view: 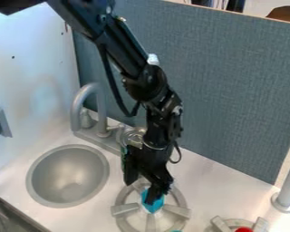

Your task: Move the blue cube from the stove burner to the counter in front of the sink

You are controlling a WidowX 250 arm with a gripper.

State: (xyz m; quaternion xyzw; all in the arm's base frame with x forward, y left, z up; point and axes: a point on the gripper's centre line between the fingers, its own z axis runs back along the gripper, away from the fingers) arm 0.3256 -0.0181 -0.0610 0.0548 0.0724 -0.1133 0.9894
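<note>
The black gripper (141, 190) hangs low over the middle stove burner (177, 194), its fingers apart. One finger comes down over a blue thing (153, 207) on the burner and covers part of it; whether they touch is unclear. The other finger is farther left, near the burner's back left edge. Behind the gripper, a bit of something green (123, 155) shows beside its left side.
Left of the arm is a round metal sink (67, 176) with a grey faucet (77, 105) behind it. A red thing (244, 229) sits on a second burner at the bottom right. A grey post (287, 190) stands at the right edge, and a blue-grey panel (238, 81) rises behind.
</note>
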